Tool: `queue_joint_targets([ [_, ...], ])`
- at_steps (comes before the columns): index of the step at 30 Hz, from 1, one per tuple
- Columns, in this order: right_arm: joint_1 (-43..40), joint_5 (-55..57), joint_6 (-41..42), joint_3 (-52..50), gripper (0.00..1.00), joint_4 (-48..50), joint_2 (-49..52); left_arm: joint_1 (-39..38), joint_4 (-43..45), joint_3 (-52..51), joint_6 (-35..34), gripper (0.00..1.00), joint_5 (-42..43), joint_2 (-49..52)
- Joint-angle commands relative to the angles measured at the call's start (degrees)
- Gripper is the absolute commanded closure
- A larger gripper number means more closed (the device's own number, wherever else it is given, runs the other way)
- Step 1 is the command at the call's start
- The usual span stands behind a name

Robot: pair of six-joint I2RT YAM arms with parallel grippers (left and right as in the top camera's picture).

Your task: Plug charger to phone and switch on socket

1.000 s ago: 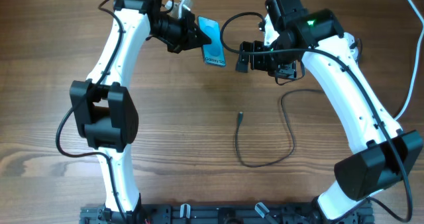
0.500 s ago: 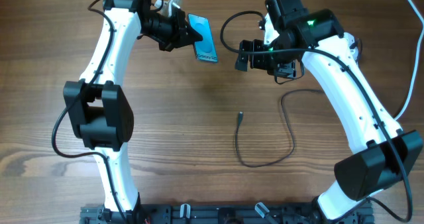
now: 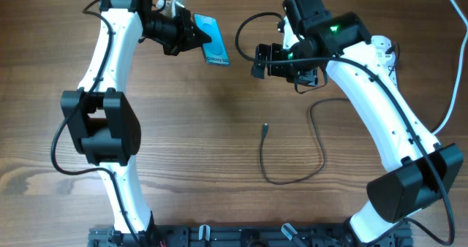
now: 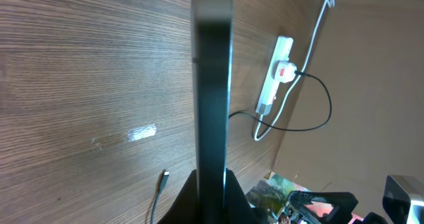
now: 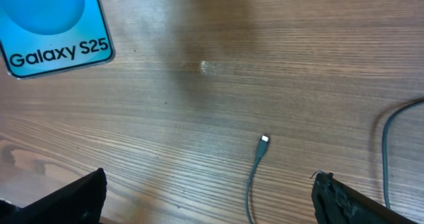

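My left gripper (image 3: 194, 35) is shut on the phone (image 3: 214, 42), holding it off the table a little left of centre; its turquoise screen and white rim show. In the left wrist view the phone (image 4: 212, 85) is edge-on between my fingers. My right gripper (image 3: 258, 61) is open and empty, hovering right of the phone. In the right wrist view its fingertips (image 5: 73, 197) stand wide apart above the charger's plug tip (image 5: 264, 140), and the phone (image 5: 53, 25) is at top left. The charger (image 3: 265, 128) lies loose at table centre. The socket (image 4: 278, 68) with its red switch lies far right.
The charger's thin black cable (image 3: 292, 177) loops right and back toward the socket (image 3: 386, 51), which my right arm partly hides in the overhead view. A thick white cord (image 3: 455, 64) runs along the table's right edge.
My left arm has carried the phone up and to the left, away from the right gripper. My right gripper has shifted slightly left. The charger has not moved.
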Motion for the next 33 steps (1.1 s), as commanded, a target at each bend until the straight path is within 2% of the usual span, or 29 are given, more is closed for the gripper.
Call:
queue_joint_targets([
  [1,0.1,-0.5,0.5,-0.5,0.0,0.2,-1.4,0.4,0.0,0.3,-0.1,0.96,0.0,-1.9],
  [6,0.2,-0.1,0.8,-0.5,0.02,-1.1,-1.4,0.4,-0.5,0.3,-0.1,0.96,-6.0,-1.9],
  [8,0.8,0.0,0.8,-0.9,0.09,-1.5,-1.4,0.4,-0.5,0.3,-0.1,0.96,-8.1,-1.9],
  [11,2.3,2.8,1.3,-3.4,0.09,-2.2,-1.4,0.4,-1.4,0.3,0.0,0.96,-10.8,-1.9],
  [20,6.4,5.6,8.6,-16.9,0.09,2.3,-1.4,-0.7,-2.1,0.3,0.6,0.96,-10.8,-1.9],
  [27,9.6,8.0,13.2,-24.2,0.13,6.6,-1.4,-1.3,-2.2,0.3,2.0,0.96,-11.1,-1.9],
  [33,11.8,15.8,22.2,-31.5,0.25,12.9,-1.4,-1.3,-2.2,0.3,2.0,0.96,-11.1,-1.9],
])
